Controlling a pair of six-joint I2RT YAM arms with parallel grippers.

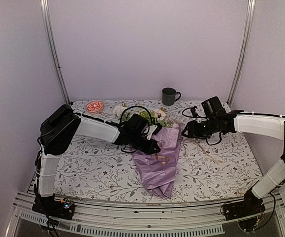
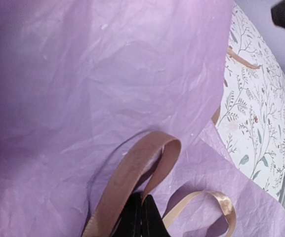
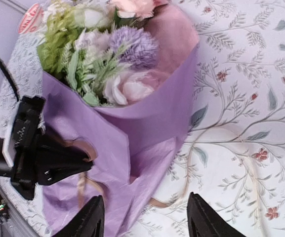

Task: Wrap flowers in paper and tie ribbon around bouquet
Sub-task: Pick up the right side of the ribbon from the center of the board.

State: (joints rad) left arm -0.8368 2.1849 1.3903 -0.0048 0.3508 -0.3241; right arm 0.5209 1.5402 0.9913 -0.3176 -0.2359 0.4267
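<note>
The bouquet lies on the cloth, its lilac paper (image 1: 158, 165) wrapped as a cone around the flowers (image 1: 152, 114). Pink, white and green blooms (image 3: 105, 59) poke out of the paper (image 3: 147, 118). My left gripper (image 2: 142, 203) is shut on the beige ribbon (image 2: 132, 168), which arches in a loop over the paper (image 2: 107, 89). It hovers over the cone's middle (image 1: 154, 146). My right gripper (image 3: 147, 219) is open, nothing between its fingers, above the cone's right edge (image 1: 184, 131). A slack ribbon (image 3: 158, 202) strand trails onto the cloth there.
A dark mug (image 1: 169, 96) stands at the back, and a red-and-white bowl (image 1: 94, 106) at the back left. The floral table cloth (image 1: 98, 163) covers the table. Metal frame posts (image 1: 56, 54) rise at both back corners.
</note>
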